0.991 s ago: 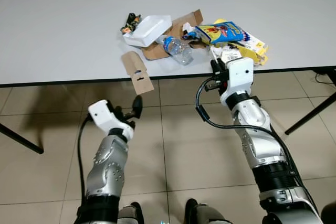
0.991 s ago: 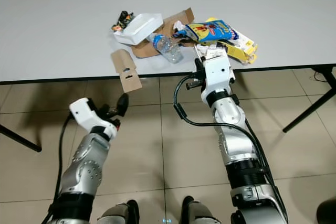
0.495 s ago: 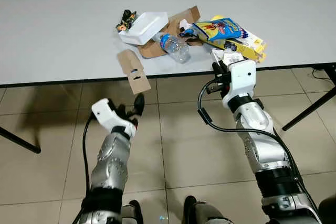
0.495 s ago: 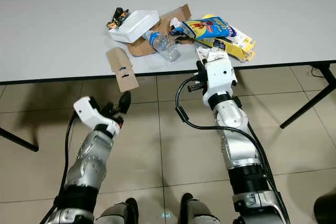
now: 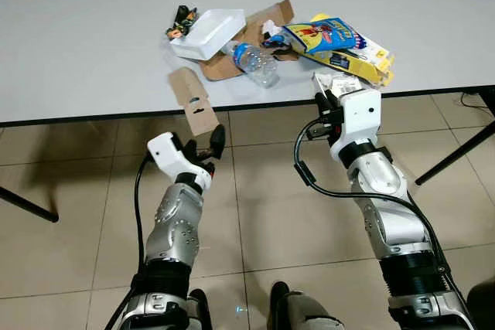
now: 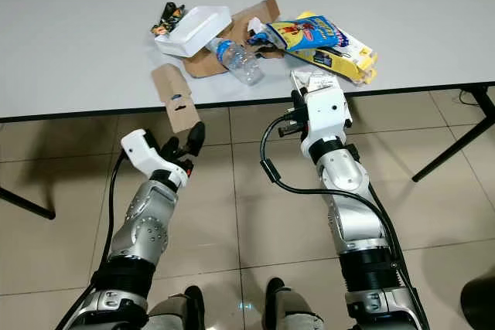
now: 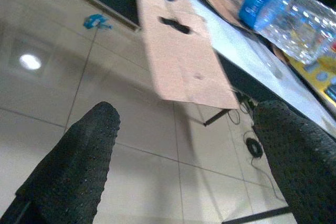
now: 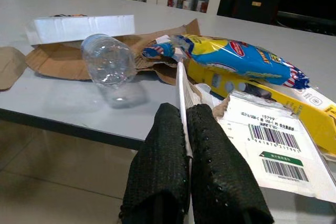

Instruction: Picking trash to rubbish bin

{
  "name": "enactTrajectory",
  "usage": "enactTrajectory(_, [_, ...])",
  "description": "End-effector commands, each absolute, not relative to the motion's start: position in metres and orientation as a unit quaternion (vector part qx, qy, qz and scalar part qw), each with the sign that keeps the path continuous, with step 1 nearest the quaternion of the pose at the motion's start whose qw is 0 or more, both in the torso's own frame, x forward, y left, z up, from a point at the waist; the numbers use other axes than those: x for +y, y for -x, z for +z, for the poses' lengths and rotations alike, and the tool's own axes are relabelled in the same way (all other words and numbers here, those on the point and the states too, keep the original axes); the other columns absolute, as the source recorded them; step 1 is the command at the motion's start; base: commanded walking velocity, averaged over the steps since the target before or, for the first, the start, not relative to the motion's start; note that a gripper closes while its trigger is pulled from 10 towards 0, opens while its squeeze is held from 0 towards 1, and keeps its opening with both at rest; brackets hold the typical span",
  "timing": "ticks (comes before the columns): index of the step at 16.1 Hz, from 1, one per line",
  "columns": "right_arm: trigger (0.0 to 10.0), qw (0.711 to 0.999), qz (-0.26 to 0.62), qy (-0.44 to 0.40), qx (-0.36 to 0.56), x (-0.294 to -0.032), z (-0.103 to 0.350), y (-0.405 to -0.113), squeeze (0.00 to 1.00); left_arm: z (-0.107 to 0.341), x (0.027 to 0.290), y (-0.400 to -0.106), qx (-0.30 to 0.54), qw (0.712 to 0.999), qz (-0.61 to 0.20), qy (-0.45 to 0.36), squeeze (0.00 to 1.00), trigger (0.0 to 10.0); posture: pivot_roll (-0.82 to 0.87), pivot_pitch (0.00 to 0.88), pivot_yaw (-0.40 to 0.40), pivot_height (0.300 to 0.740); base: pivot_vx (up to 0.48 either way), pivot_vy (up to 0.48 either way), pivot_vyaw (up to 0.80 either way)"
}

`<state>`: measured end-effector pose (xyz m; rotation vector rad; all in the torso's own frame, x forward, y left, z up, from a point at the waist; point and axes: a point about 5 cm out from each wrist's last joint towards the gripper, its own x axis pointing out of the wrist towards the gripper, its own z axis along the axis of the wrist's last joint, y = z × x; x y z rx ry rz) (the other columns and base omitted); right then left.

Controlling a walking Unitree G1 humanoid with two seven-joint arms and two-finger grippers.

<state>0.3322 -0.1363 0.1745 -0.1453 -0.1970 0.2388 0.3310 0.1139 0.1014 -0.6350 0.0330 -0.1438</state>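
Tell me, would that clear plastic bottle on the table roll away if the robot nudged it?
Probably. The plastic bottle lies on its side on the smooth table, so a sideways nudge could roll it. It looks empty, so likely light. The cardboard behind might stop it.

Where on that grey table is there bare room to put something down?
The grey table is bare left of the white foam box and behind the heap. Crowded: near edge, from the brown cardboard flap to the yellow packet.
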Motion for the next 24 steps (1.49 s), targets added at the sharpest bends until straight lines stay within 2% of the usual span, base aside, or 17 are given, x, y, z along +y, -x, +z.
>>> enactTrajectory(1, [10.0, 0.984, 0.122, 0.08, -0.104, -0.134, 0.179, -0.332, 0.0, 0.105, 0.111, -0.329, 0.01, 0.949, -0.083, 0.303, 0.0, 10.0, -0.16, 0.235, 0.011, 0.74, 0.0, 0.0, 0.0])
enactTrajectory(8, [10.0, 0.982, 0.127, 0.068, -0.123, -0.124, 0.188, -0.347, 0.0, 0.098, 0.138, -0.297, 0.01, 0.966, -0.044, 0.254, 0.0, 10.0, -0.09, 0.151, 0.024, 0.74, 0.0, 0.0, 0.0])
enactTrajectory(10, [10.0, 0.982, 0.125, 0.065, -0.13, -0.122, 0.191, -0.351, 0.0, 0.122, 0.144, -0.287, -0.04, 0.973, -0.045, 0.221, 0.0, 10.0, -0.08, 0.128, 0.024, 0.74, 0.0, 0.0, 0.0])
enactTrajectory(15, [10.0, 0.979, 0.125, 0.062, -0.147, -0.117, 0.197, -0.357, 0.0, 0.162, 0.138, -0.298, -0.094, 0.973, -0.07, 0.199, 0.0, 10.0, -0.07, 0.091, 0.031, 0.74, 0.0, 0.0, 0.0])
enactTrajectory(24, [10.0, 0.979, 0.117, 0.058, -0.155, -0.116, 0.194, -0.357, 0.0, 0.157, 0.138, -0.297, -0.071, 0.976, -0.077, 0.19, 0.0, 10.0, -0.07, 0.092, 0.049, 0.74, 0.352, 0.0, 0.0])
